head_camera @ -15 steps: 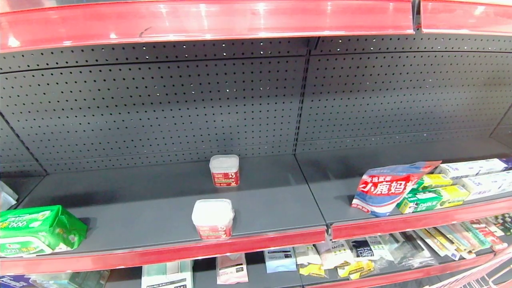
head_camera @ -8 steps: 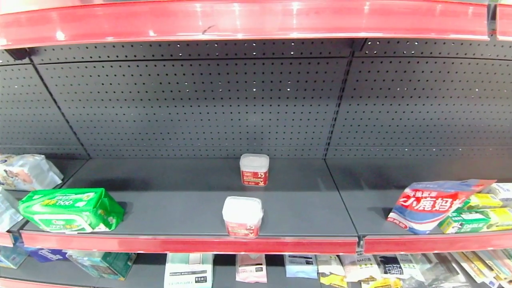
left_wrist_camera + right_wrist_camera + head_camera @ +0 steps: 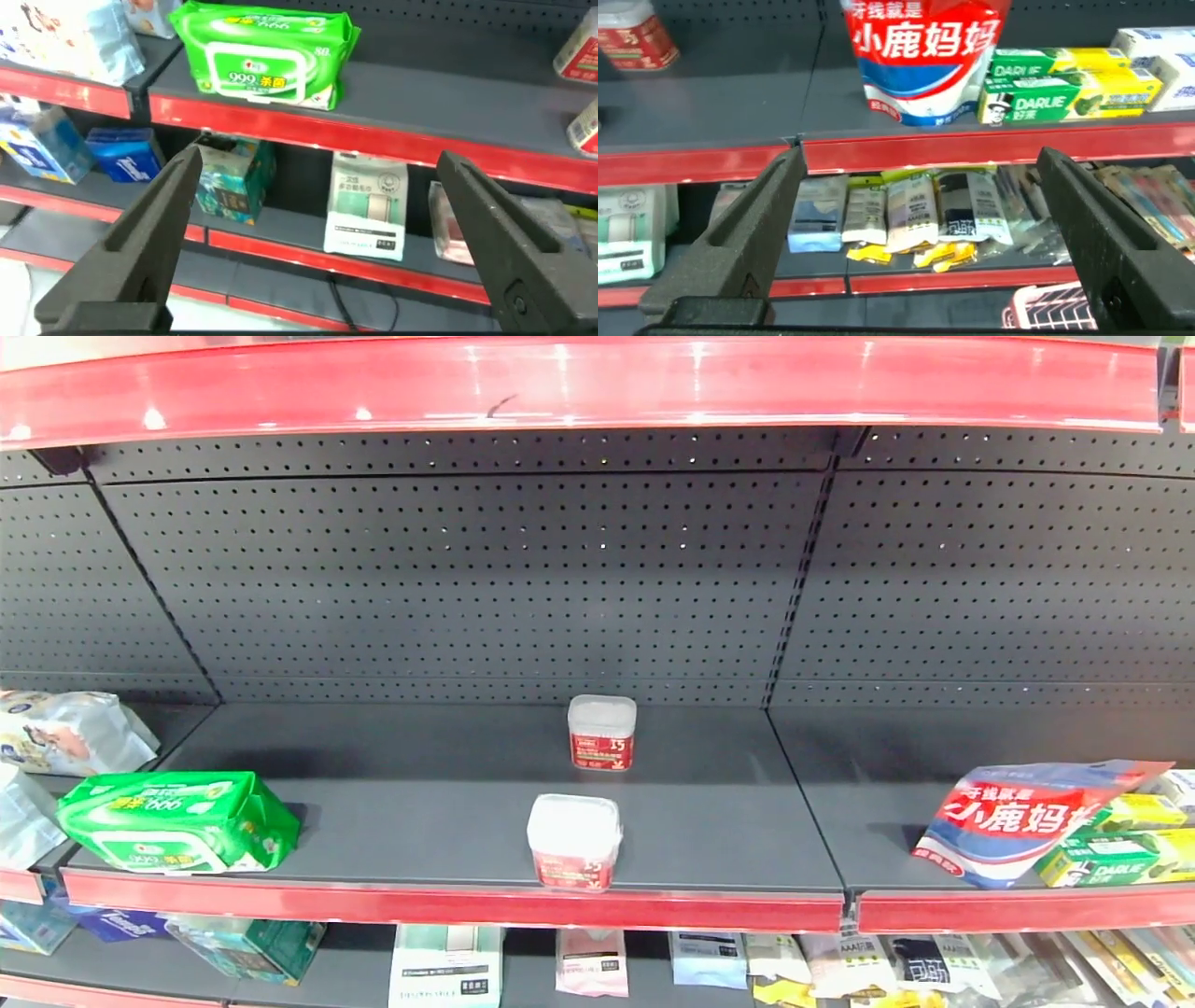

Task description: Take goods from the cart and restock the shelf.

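Two white tubs with red labels stand on the grey shelf (image 3: pixel 448 803): one at the front edge (image 3: pixel 573 840), one farther back (image 3: pixel 602 732). A green wipes pack (image 3: pixel 177 808) (image 3: pixel 266 51) lies at the shelf's left. A red, white and blue bag (image 3: pixel 1027 817) (image 3: pixel 924 56) leans at the right beside green toothpaste boxes (image 3: pixel 1111 845) (image 3: pixel 1069 89). My left gripper (image 3: pixel 322 238) is open, below the green pack and facing the lower shelf. My right gripper (image 3: pixel 920 243) is open, below the bag, with nothing between the fingers of either.
The lower shelf holds small packets (image 3: pixel 906 215), a white box (image 3: pixel 366 205) and teal and blue boxes (image 3: pixel 229 182). Silvery bags (image 3: pixel 65 733) sit at the far left. A pink wire basket corner (image 3: pixel 1046 308) shows below. Red price rails (image 3: pixel 448 903) edge each shelf.
The head camera has swung left, so the whole shelf has shifted right in the picture. The goods on the shelf have not moved.
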{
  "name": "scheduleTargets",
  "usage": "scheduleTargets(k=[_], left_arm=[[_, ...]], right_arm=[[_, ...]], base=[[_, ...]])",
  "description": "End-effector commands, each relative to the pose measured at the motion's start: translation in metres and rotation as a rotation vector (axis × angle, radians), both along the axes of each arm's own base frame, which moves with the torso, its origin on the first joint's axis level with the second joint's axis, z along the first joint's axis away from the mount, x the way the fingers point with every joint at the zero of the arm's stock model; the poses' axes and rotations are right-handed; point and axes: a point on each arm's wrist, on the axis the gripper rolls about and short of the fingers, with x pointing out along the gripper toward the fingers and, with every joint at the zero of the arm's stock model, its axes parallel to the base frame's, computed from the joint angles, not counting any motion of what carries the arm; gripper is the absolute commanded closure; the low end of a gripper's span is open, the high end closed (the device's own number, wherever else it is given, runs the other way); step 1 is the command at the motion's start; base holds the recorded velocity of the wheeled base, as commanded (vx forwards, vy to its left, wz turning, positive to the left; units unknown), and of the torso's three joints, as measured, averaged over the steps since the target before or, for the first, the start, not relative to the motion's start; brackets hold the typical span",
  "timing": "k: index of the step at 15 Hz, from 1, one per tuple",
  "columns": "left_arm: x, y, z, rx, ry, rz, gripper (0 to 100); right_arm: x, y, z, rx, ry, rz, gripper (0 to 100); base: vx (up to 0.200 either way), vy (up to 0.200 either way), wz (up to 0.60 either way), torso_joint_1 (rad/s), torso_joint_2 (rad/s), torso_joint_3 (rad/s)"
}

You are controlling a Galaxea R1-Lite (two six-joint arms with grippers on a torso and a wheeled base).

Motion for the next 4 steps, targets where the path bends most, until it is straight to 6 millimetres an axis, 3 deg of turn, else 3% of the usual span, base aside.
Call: scheduleTargets(k=[1, 4], left_arm=[[0.0003, -0.0001, -0.0003, 0.01, 0.005, -0.001, 0], [0.0005, -0.0003, -0.0002, 0.025, 0.005, -0.009, 0]], right_arm=[[0.0001, 0.0, 0.0, 0.0, 0.001, -0.001, 0], [0.0001, -0.0001, 0.0, -0.002, 0.002, -0.004, 0]], base=[[0.0, 0.0, 0.0, 0.0, 0.0, 0.0], [0.0, 0.0, 0.0, 0.0, 0.0, 0.0]])
